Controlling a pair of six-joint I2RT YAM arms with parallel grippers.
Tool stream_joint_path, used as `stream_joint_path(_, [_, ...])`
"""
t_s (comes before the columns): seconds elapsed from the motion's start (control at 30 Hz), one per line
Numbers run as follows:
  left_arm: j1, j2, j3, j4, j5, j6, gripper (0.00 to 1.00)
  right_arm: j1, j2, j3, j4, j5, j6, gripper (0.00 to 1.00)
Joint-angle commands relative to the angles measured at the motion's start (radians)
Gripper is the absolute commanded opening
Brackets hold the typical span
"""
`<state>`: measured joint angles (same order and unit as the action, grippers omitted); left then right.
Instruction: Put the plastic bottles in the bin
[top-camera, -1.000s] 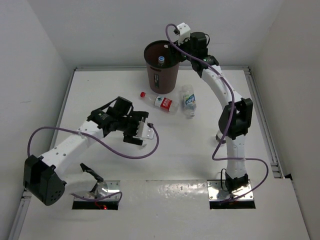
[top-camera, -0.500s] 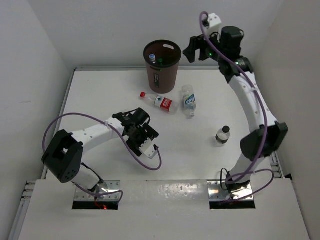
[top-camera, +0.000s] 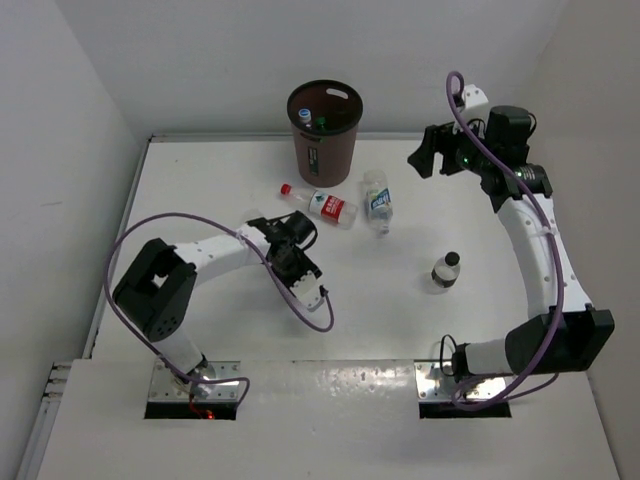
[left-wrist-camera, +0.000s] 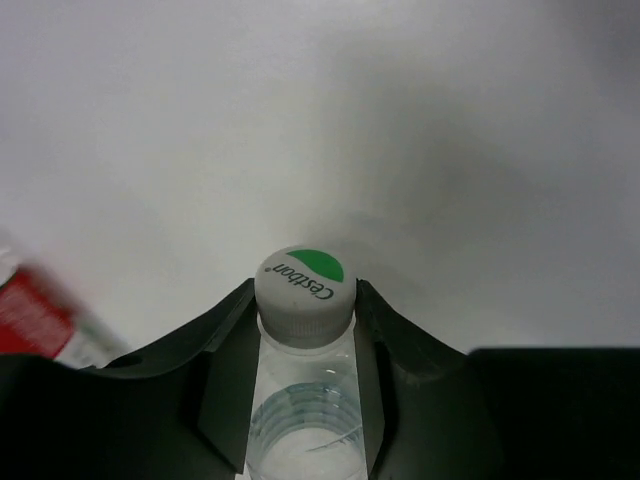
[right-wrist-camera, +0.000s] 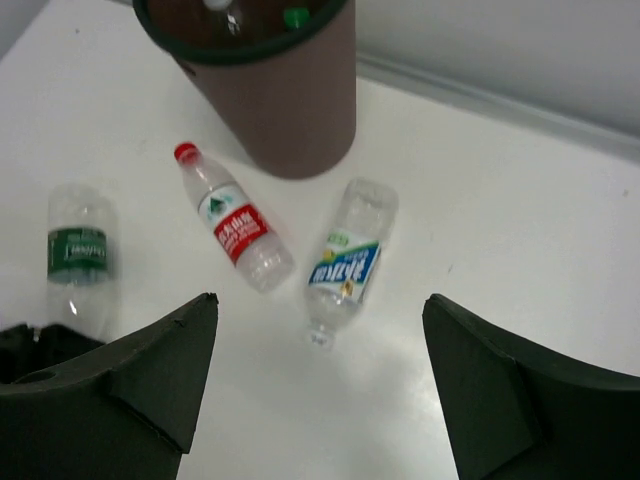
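The left gripper is clamped on the neck of a clear green-labelled plastic bottle lying left of centre, just under its white cap, likely so it can be carried to the dark brown round plastic bin at the far edge. The right gripper hangs wide, empty, far right.

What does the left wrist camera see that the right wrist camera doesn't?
Only the left wrist view shows the white cap with its green mark, pinched by the left gripper. Only the right wrist view shows the bin with two bottle tops inside, the blue-white label bottle and the open right gripper. Both show the green-label bottle that the left gripper holds, and the red-label bottle, only a blur at the left wrist view's edge.
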<state>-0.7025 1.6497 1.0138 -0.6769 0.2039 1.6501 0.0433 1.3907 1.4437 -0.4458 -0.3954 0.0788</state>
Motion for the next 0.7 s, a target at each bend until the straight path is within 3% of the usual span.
stream_joint_path(0.0, [-0.017, -0.039, 0.193, -0.041, 0.035, -0.079, 0.18, -0.017, -0.054, -0.092, -0.008, -0.051, -0.040, 0.82])
stream_joint_path(0.07, [-0.017, -0.048, 0.311, -0.070, 0.078, -0.171, 0.09, -0.019, -0.068, -0.144, -0.004, -0.078, -0.056, 0.81])
stream_joint_path(0.1, [-0.017, -0.048, 0.448, -0.070, 0.089, -0.294, 0.03, -0.020, -0.077, -0.184, 0.016, -0.083, -0.069, 0.81])
stream_joint_path(0.17, [0.020, -0.048, 0.608, -0.070, 0.162, -0.425, 0.00, -0.022, -0.088, -0.232, 0.045, -0.101, -0.070, 0.80])
stream_joint_path(0.2, [0.038, -0.035, 0.769, -0.050, 0.190, -0.503, 0.00, -0.017, -0.090, -0.253, 0.058, -0.108, -0.103, 0.78])
stream_joint_path(0.23, [0.078, -0.025, 0.834, -0.011, 0.204, -0.692, 0.00, -0.020, -0.091, -0.265, 0.067, -0.112, -0.105, 0.78])
stream_joint_path(0.33, [0.138, -0.040, 0.922, 0.305, 0.204, -0.967, 0.00, -0.017, -0.070, -0.276, 0.079, -0.143, -0.114, 0.77])
stream_joint_path(0.37, [0.176, -0.059, 0.896, 0.420, 0.183, -1.125, 0.00, -0.014, -0.058, -0.276, 0.081, -0.151, -0.108, 0.77])
stream_joint_path(0.4, [0.192, -0.091, 0.861, 0.661, 0.169, -1.192, 0.00, -0.014, -0.047, -0.276, 0.088, -0.158, -0.106, 0.77])
stream_joint_path(0.43, [0.202, -0.091, 0.809, 0.765, 0.151, -1.243, 0.00, -0.013, -0.044, -0.276, 0.085, -0.163, -0.097, 0.77])
stream_joint_path(0.53, [0.239, -0.006, 0.853, 0.982, 0.124, -1.363, 0.00, -0.008, -0.030, -0.282, 0.085, -0.169, -0.086, 0.76])
stream_joint_path(0.67, [0.323, 0.157, 1.018, 1.164, 0.123, -1.685, 0.00, -0.003, -0.036, -0.301, 0.067, -0.160, -0.085, 0.76])
